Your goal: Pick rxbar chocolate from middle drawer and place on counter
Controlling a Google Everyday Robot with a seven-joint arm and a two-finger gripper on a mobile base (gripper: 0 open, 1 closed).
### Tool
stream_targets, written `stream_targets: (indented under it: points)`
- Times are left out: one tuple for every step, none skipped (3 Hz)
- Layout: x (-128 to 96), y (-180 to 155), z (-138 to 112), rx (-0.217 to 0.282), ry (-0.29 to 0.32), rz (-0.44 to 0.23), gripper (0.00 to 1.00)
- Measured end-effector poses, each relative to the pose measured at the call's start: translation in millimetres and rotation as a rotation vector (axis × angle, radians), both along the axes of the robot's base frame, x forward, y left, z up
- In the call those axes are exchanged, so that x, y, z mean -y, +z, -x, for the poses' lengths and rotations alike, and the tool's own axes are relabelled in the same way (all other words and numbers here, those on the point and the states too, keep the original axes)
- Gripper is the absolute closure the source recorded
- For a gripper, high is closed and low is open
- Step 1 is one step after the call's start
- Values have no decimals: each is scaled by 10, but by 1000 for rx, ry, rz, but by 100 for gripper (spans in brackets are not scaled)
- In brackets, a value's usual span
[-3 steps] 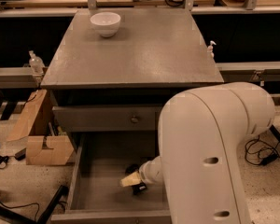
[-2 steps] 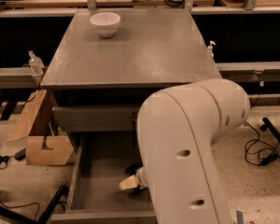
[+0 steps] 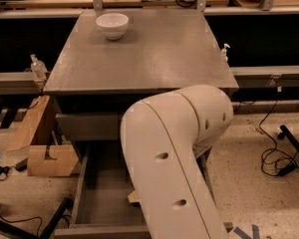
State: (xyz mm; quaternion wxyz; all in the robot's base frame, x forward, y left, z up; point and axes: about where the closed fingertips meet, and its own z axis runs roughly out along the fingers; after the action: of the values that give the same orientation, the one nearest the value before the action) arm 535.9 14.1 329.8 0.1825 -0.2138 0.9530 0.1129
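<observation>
The middle drawer [image 3: 100,193] is pulled open below the counter [image 3: 139,54], and the left part of its bare grey floor shows. My big white arm [image 3: 169,158] reaches down over the drawer's right half and hides it. Only a small tan bit of my gripper [image 3: 133,198] shows past the arm's left edge, low inside the drawer. The rxbar chocolate is hidden or out of view.
A white bowl [image 3: 112,25] stands at the counter's back left. The shut top drawer front [image 3: 89,126] sits above the open drawer. A cardboard box [image 3: 47,158] lies on the floor at left, cables [image 3: 276,163] at right. Small bottles [image 3: 37,66] stand on the side rails.
My arm has swung left and now covers more of the drawer. The gripper is now almost wholly hidden behind the arm.
</observation>
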Motion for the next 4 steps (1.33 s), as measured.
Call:
stream_targets:
  points:
    - [0, 39, 0, 0, 0, 0, 48]
    - [0, 84, 0, 0, 0, 0, 72]
    - [0, 160, 0, 0, 0, 0, 96]
    - [0, 197, 0, 0, 0, 0, 100]
